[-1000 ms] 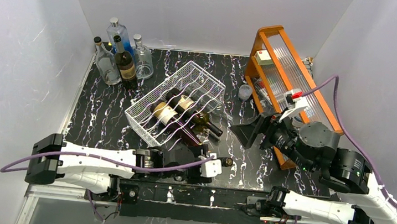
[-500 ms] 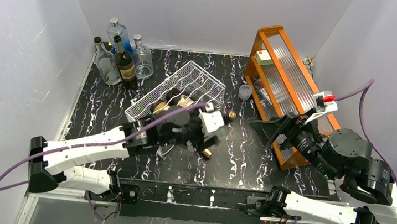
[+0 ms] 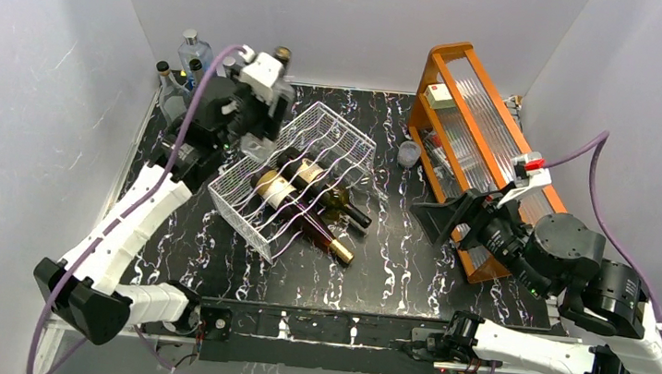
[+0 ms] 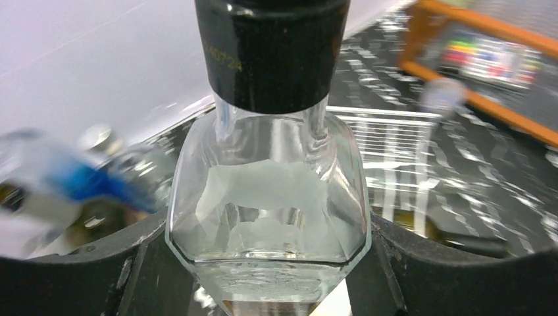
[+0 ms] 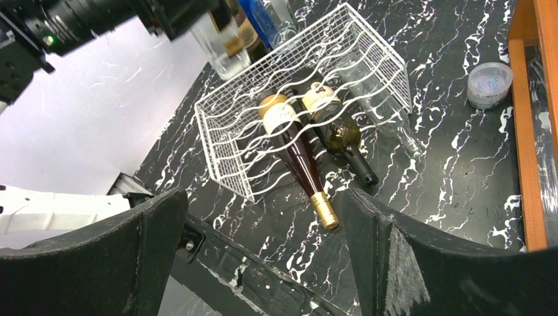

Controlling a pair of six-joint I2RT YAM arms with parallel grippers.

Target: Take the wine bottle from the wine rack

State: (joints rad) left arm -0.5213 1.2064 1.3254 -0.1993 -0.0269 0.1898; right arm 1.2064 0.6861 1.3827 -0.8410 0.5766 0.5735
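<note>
Hovering near right, right claw gapes, released. Midway, wine rack cradles two dark wine bottles. Far left, left claw grasps clear bottle; lower it slowly, clear of standing bottles, before releasing.

White-shelled left arm and right arm with black joints, purple cables looped from both wrists, right gripper had broad matte-black fingers, white box bore red tab.

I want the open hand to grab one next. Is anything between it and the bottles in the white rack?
Nothing visible. Only bare table lies between the right gripper and the bottle necks poking from the wine rack.
</note>
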